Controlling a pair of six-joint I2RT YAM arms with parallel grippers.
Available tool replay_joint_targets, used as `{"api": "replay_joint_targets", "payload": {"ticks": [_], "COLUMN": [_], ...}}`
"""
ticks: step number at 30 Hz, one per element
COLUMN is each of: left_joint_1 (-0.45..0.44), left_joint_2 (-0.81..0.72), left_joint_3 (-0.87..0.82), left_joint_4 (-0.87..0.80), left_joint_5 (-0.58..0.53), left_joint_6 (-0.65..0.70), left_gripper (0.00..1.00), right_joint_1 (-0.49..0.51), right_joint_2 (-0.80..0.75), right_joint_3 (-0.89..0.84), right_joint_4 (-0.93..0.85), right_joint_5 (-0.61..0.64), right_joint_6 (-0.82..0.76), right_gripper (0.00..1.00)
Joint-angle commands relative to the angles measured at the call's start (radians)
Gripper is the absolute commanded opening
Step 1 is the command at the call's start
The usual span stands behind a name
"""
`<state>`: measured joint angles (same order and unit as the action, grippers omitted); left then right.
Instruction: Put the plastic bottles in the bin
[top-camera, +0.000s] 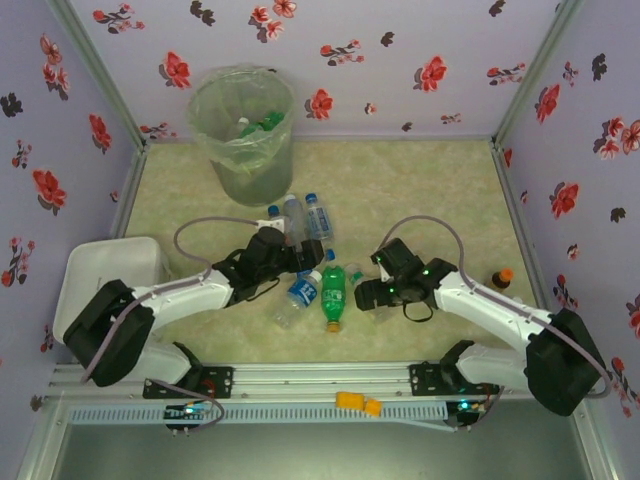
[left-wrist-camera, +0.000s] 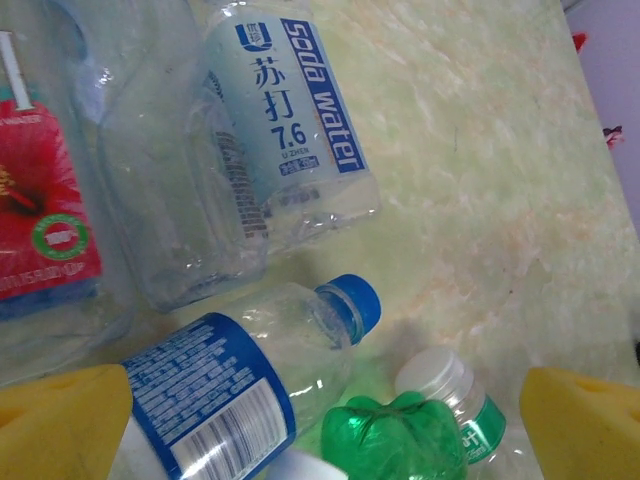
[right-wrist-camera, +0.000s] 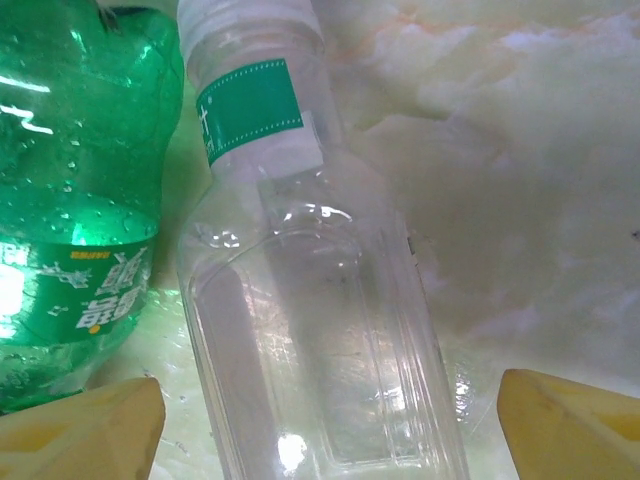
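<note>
Near the middle of the table (top-camera: 430, 190), the left gripper (left-wrist-camera: 320, 430) is hanging with its yellow fingers (left-wrist-camera: 60, 420) spread wide over a blue-labelled bottle (left-wrist-camera: 230, 390), with a soda water bottle (left-wrist-camera: 290, 130) and a red-labelled bottle (left-wrist-camera: 40, 210) lying just beyond. Beside it, the right gripper (right-wrist-camera: 325, 435) is straddling a clear bottle with a green band (right-wrist-camera: 320, 330), its fingers parted and not touching it, and a green bottle (right-wrist-camera: 80, 200) is lying alongside. At the back, left of centre, the bin (top-camera: 240, 180) is standing upright, holding a few bottles (top-camera: 265, 122).
</note>
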<state>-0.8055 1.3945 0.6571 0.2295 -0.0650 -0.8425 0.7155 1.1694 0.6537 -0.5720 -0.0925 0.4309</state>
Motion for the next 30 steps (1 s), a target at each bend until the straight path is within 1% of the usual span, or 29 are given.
{"api": "replay_joint_targets", "payload": {"ticks": [1, 6, 10, 14, 19, 22, 25, 28, 30], "left_joint_1": [-0.011, -0.011, -0.011, -0.011, -0.011, -0.011, -0.011, -0.011, -0.011], "left_joint_2": [0.018, 0.024, 0.018, 0.001, -0.032, -0.040, -0.041, -0.051, -0.067], "left_joint_3": [0.084, 0.094, 0.082, 0.075, 0.078, 0.091, 0.094, 0.082, 0.066], "left_joint_4": [0.052, 0.072, 0.070, 0.067, 0.066, 0.034, 0.036, 0.073, 0.136], "left_joint_5": [-0.028, -0.030, -0.029, -0.027, -0.028, -0.044, -0.044, -0.029, 0.000], "left_joint_6": [-0.021, -0.016, -0.030, -0.027, -0.009, -0.022, -0.030, -0.043, -0.040], "left_gripper": [1.00, 1.00, 1.00, 1.00, 1.00, 1.00, 1.00, 1.00, 1.00], "right_joint_1": [0.015, 0.018, 0.017, 0.016, 0.017, 0.018, 0.016, 0.016, 0.016], "right_joint_2": [0.019, 0.009, 0.039, 0.072, 0.088, 0.062, 0.003, -0.060, -0.090], "right_joint_3": [-0.021, -0.068, -0.074, -0.066, -0.070, -0.063, -0.046, -0.018, 0.003], "right_joint_4": [-0.030, 0.054, 0.082, 0.109, 0.157, 0.156, 0.159, 0.179, 0.218], "right_joint_5": [0.051, 0.046, 0.041, 0.034, -0.013, 0.008, 0.030, 0.038, 0.026], "right_joint_6": [0.019, 0.050, 0.054, 0.049, 0.061, 0.057, 0.045, 0.023, 0.008], "right_gripper": [0.85, 0.82, 0.81, 0.72, 0.62, 0.58, 0.55, 0.53, 0.53]}}
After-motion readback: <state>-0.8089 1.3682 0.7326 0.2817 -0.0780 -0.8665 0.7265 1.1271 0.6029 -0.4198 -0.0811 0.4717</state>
